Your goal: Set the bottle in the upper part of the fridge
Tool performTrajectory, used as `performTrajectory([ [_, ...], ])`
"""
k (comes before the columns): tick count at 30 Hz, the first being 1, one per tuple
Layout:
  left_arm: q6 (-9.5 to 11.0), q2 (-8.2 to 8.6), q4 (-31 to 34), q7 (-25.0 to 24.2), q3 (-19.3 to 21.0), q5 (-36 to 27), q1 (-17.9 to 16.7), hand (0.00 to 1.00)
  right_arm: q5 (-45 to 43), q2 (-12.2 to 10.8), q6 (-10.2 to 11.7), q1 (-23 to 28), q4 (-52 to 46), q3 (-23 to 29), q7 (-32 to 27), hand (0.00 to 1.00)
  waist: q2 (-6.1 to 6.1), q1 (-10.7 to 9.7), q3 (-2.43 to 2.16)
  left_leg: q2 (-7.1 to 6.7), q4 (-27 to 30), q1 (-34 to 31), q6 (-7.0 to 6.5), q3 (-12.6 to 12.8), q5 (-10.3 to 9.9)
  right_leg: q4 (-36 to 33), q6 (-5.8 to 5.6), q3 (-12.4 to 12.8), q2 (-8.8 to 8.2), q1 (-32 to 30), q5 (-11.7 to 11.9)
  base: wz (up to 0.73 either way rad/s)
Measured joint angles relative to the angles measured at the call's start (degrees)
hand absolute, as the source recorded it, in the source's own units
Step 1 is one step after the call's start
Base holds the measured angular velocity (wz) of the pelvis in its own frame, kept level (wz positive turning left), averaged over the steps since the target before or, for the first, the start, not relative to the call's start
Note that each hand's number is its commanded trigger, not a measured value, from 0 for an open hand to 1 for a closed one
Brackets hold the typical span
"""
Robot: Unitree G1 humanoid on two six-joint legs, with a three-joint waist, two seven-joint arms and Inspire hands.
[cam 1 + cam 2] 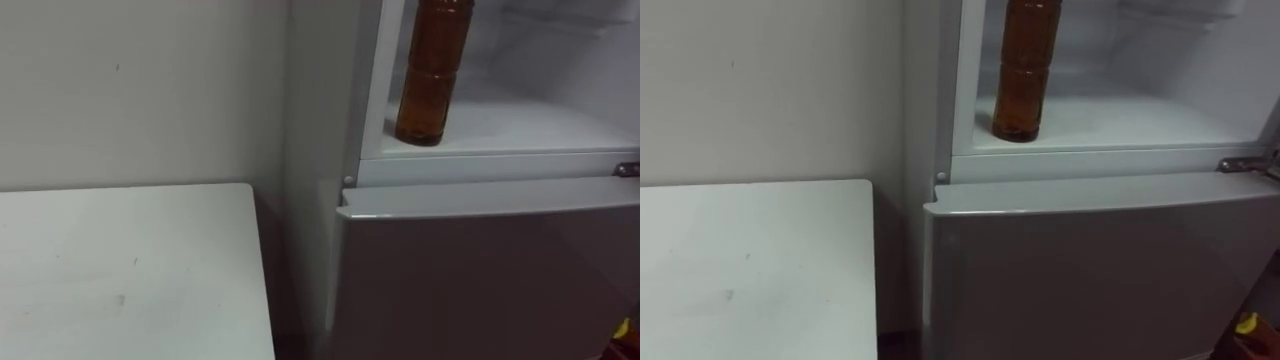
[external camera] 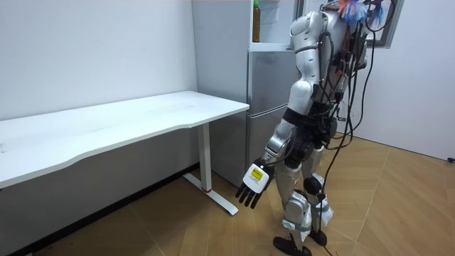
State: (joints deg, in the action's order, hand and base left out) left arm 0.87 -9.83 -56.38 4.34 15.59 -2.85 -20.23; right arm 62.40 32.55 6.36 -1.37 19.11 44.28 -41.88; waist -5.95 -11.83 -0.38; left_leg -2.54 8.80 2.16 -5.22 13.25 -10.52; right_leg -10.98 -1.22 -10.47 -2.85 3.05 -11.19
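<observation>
Amber bottle (image 1: 432, 75) stands upright at the front left corner of the upper fridge shelf (image 1: 520, 125); left hand (image 2: 253, 185) hangs, fingers straight, empty.

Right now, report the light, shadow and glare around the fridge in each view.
Left eye view: the upper fridge glows bright behind the amber bottle, a glint runs along the top edge of the lower door, and shadow fills the gap beside the table. Room view: even light, soft shadow under the table, the left robot hand hanging open.
</observation>
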Motion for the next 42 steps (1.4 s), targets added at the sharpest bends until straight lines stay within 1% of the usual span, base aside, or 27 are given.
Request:
performTrajectory([
  [5, 0.09, 0.00, 0.00, -0.68, 0.01, -0.03, -0.03, 0.00, 0.01, 0.00, -1.62, -0.63, -0.60, -0.03, 0.20, 0.00, -0.39, -0.48, 0.01, 0.00, -0.58, 0.67, 0.04, 0.30, 0.02, 0.06, 0.00, 0.15, 0.03, 0.42, -0.01, -0.02],
  [6, 0.42, 0.01, 0.00, -1.14, 0.01, -0.01, -0.03, 0.00, 0.03, 0.00, -2.15, -0.63, -1.02, -0.08, 0.22, 0.00, -0.47, -0.49, 0.02, -0.02, -0.66, 0.73, 0.04, 0.36, 0.02, 0.06, 0.00, 0.20, 0.03, 0.43, -0.01, -0.03],
  [7, 0.60, 0.08, -0.02, -1.32, 0.02, -0.01, -0.04, 0.00, 0.07, 0.00, -2.90, -0.63, -2.02, -0.26, 0.25, 0.00, -0.47, -0.45, 0.02, -0.03, -0.77, 0.54, 0.04, 0.43, 0.02, 0.04, -0.01, 0.31, 0.03, 0.32, -0.01, -0.04],
  [11, 0.90, 0.15, -0.05, -1.51, 0.02, 0.00, -0.11, 0.00, 0.07, 0.00, -3.95, -0.80, -2.60, -0.60, 1.66, 0.00, -0.49, -0.30, 0.03, -0.08, -1.07, 0.38, 0.01, 0.34, -0.01, 0.01, -0.06, 0.68, 0.04, -0.08, -0.04, -0.02],
  [13, 0.88, 0.16, -0.04, -1.50, 0.02, 0.06, -0.32, 0.00, 0.08, -0.01, -5.07, -0.78, -3.99, -0.75, 1.77, 0.00, -0.47, -0.28, 0.03, -0.11, -1.04, 0.40, 0.01, 0.37, -0.01, 0.13, -0.07, 0.72, 0.04, -0.11, -0.05, 0.00],
  [19, 0.82, 0.14, -0.11, -1.49, -0.02, 0.16, -0.39, 0.00, 0.55, -0.06, -5.66, -0.76, -8.19, -2.56, 2.43, 0.00, -0.36, -0.27, 0.04, -0.07, -1.07, 0.51, 0.03, 0.50, -0.02, 0.01, -0.07, 0.73, 0.09, -0.14, -0.04, 0.00],
  [30, 0.88, 0.40, -0.60, -1.49, -0.07, -0.10, -0.44, 0.00, 0.55, -0.17, -5.73, -0.76, -9.19, -4.84, 3.37, 0.00, -0.01, -0.01, 0.19, 0.04, -0.76, 0.74, -0.02, 0.59, -0.03, -1.77, -0.05, 1.11, -0.02, -0.21, -0.06, -0.01],
  [31, 0.89, 0.59, -0.60, -1.48, -0.12, -0.11, -0.48, 0.00, 0.56, -0.46, -5.85, -0.73, -10.12, -4.90, 3.37, 0.00, 0.20, -0.03, 0.25, 0.04, -0.58, 0.90, -0.03, 0.59, -0.04, -1.80, -0.04, 1.16, -0.03, -0.20, -0.07, 0.00],
  [32, 0.90, 0.74, -0.60, -1.46, -0.16, -0.12, -0.54, 0.00, 0.56, -0.73, -5.88, -0.58, -10.88, -4.91, 3.37, 0.00, 0.36, -0.04, 0.20, 0.04, -0.54, 0.93, -0.04, 0.59, -0.04, -1.83, -0.02, 1.18, -0.03, -0.19, -0.08, 0.00],
  [34, 1.16, 1.51, -0.74, -1.19, -0.19, -0.13, -0.61, 0.00, 0.53, -1.97, -5.94, 0.49, -14.26, -4.98, 3.37, 0.00, 0.87, 0.05, 0.21, 0.08, -0.34, 1.09, -0.03, 0.60, -0.04, -1.95, 0.06, 1.15, -0.03, -0.23, -0.14, 0.00],
  [35, 1.35, 1.61, -1.04, -1.18, -0.21, -0.13, -0.61, 0.00, 0.52, -2.29, -5.94, 0.90, -15.13, -5.10, 3.36, 0.00, 0.91, 0.09, 0.23, 0.11, -0.22, 1.11, -0.03, 0.63, -0.04, -2.07, 0.13, 1.17, -0.02, -0.27, -0.18, -0.04],
  [36, 1.42, 1.69, -1.32, -1.13, -0.19, -0.12, -0.68, 0.00, 0.43, -3.15, -5.94, 1.66, -16.84, -5.36, 3.35, 0.00, 0.91, 0.33, 0.23, 0.17, -0.10, 1.11, 0.02, 0.82, -0.02, -2.52, 0.25, 1.17, -0.05, -0.54, -0.40, -0.14],
  [37, 1.50, 1.83, -1.38, -1.08, -0.19, -0.12, -0.67, 0.00, 0.40, -4.06, -5.94, 2.86, -19.03, -5.53, 3.32, 0.00, 0.90, 1.03, 0.23, 0.22, -0.03, 1.11, 0.10, 1.42, 0.02, -3.05, 0.40, 1.19, -0.21, -1.25, -0.83, -0.17],
  [39, 1.76, 2.06, -1.88, -1.03, -0.15, -0.08, -0.70, 0.00, 0.19, -5.19, -5.94, 3.86, -21.26, -6.17, 3.30, 0.00, 0.91, 1.14, 0.23, 0.30, 0.01, 1.32, 0.26, 1.65, 0.12, -3.35, 0.49, 1.17, -0.21, -1.28, -0.97, -0.11],
  [42, 2.62, 2.27, -3.46, -1.04, -0.15, -0.01, -0.51, 0.00, -0.26, -5.64, -5.94, 5.57, -23.45, -7.58, 3.31, 0.00, 0.91, 1.19, 0.23, 0.49, 0.43, 1.37, 0.37, 2.03, 0.17, -3.61, 0.58, 1.19, -0.15, -1.39, -1.05, -0.05],
])
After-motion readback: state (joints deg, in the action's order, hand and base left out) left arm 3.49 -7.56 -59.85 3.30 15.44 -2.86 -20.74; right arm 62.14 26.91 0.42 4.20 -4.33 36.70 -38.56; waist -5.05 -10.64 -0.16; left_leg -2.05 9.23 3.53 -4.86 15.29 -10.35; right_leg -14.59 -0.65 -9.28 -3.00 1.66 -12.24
